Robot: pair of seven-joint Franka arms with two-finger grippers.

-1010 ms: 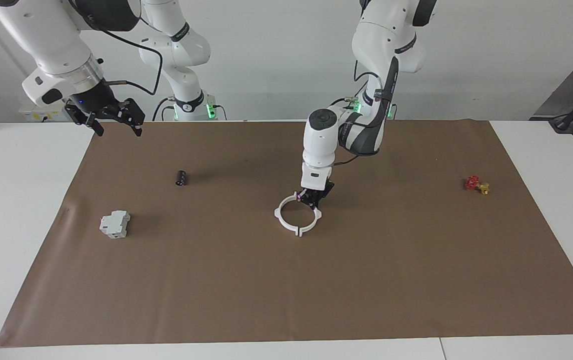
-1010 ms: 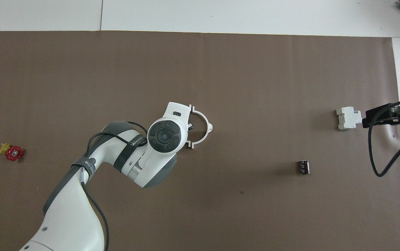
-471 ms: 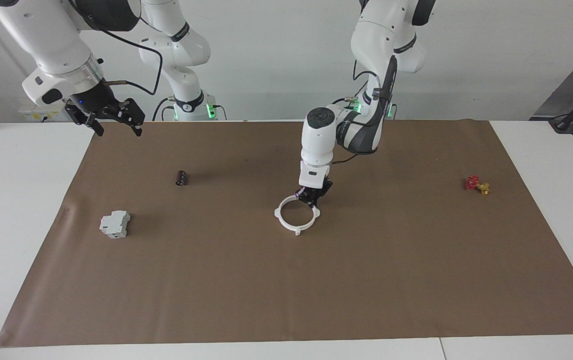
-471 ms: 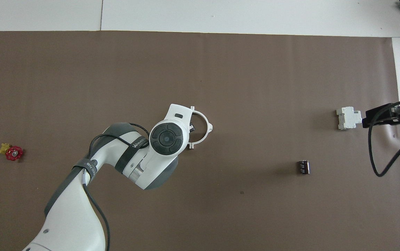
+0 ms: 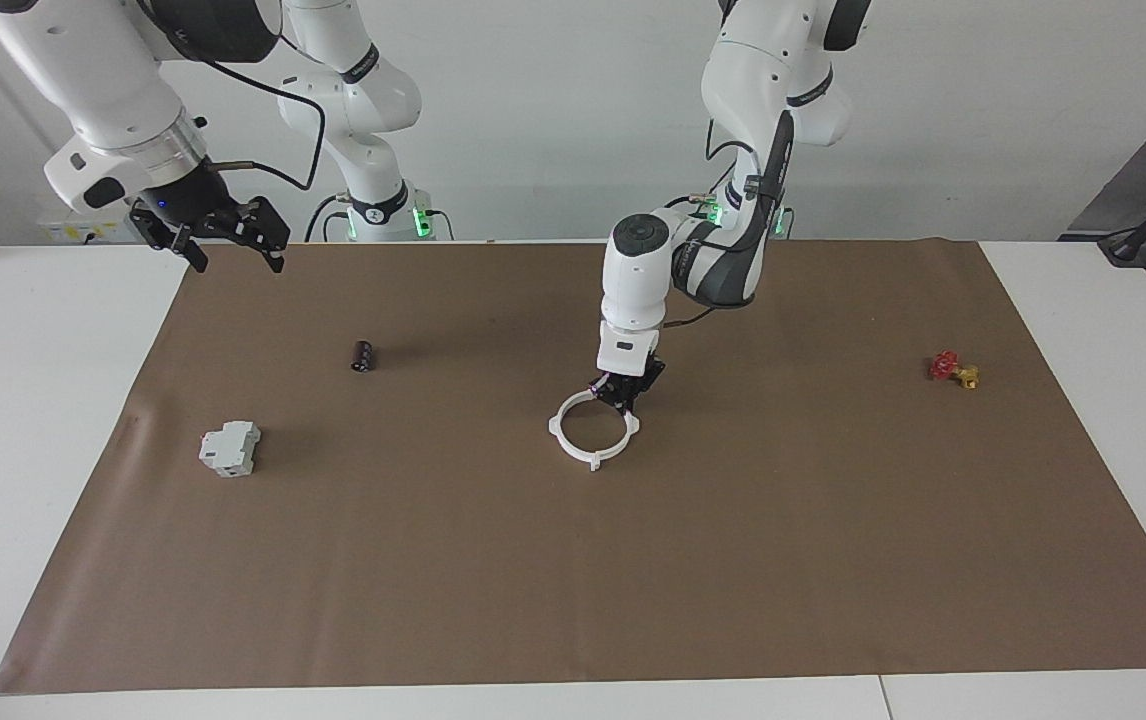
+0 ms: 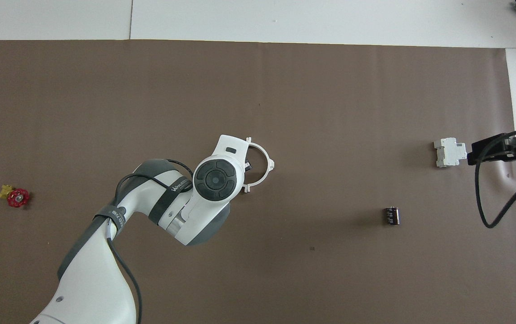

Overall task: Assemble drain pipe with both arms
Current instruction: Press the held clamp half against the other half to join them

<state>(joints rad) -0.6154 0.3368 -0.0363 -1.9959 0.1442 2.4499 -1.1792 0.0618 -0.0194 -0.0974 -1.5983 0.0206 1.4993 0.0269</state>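
In the facing view, the left gripper (image 5: 625, 399) hangs low at the middle of the brown paper mat (image 5: 733, 560), its black fingers closed on the robot-side arc of the thin white plastic drain-pipe ring (image 5: 593, 432). The ring's two half-rings meet at their small end tabs, and it lies on the mat directly under the jaws. The right gripper (image 5: 231, 243) waits in the air over the mat's edge at the right arm's end, jaws spread wide and holding nothing. Below it lie a small black cylinder (image 5: 362, 355) and a grey-white boxy block (image 5: 230, 448); a small red-and-yellow valve (image 5: 953, 370) lies well apart, toward the left arm's end.

In the overhead view, the left arm's wrist covers the left gripper; only part of the ring (image 6: 264, 167) shows beside it. The right gripper (image 6: 492, 150) reaches in just beside the block (image 6: 450, 152), with the cylinder (image 6: 391, 215) near and the valve (image 6: 15, 196) well apart.
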